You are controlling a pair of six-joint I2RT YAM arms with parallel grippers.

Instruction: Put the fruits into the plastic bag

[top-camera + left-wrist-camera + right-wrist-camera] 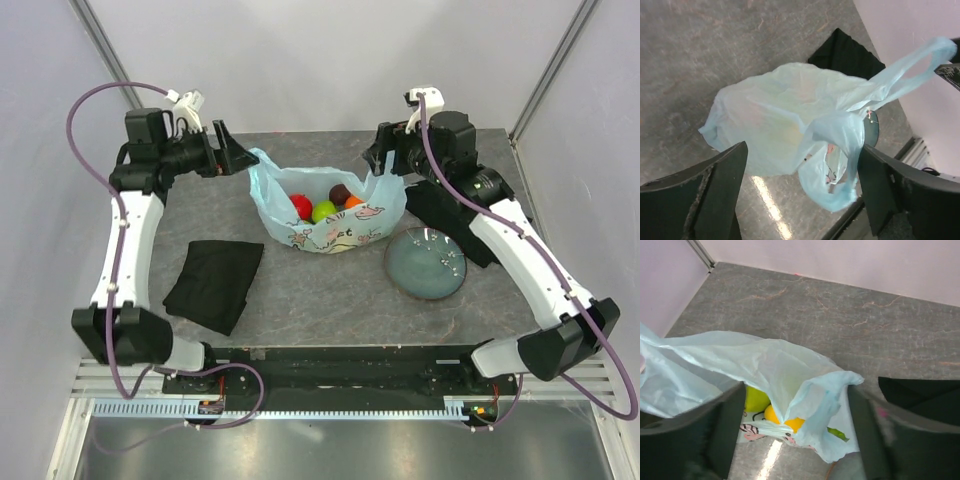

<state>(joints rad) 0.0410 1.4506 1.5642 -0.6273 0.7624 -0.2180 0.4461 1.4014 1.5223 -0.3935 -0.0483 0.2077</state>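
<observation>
Fruits in the plastic bag [330,228], a gripper at each handle

The bag rests mid-table with a red apple [300,205], green apple [323,211], orange [353,202] and dark purple fruit [340,192] inside. The left gripper [235,155] and right gripper [380,157] flank its mouth, fingers spread wide and clamping nothing, probably placed there to keep it open.

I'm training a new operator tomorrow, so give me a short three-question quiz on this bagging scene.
1. True or false: the red fruit lies inside the bag.
2. The left end effector and the right end effector are: A open; B shut on the bag; C shut on a fruit.
3. Fill in: the plate lies nearest the robot's ____ arm.
Key: 1 true; 2 A; 3 right.
</observation>
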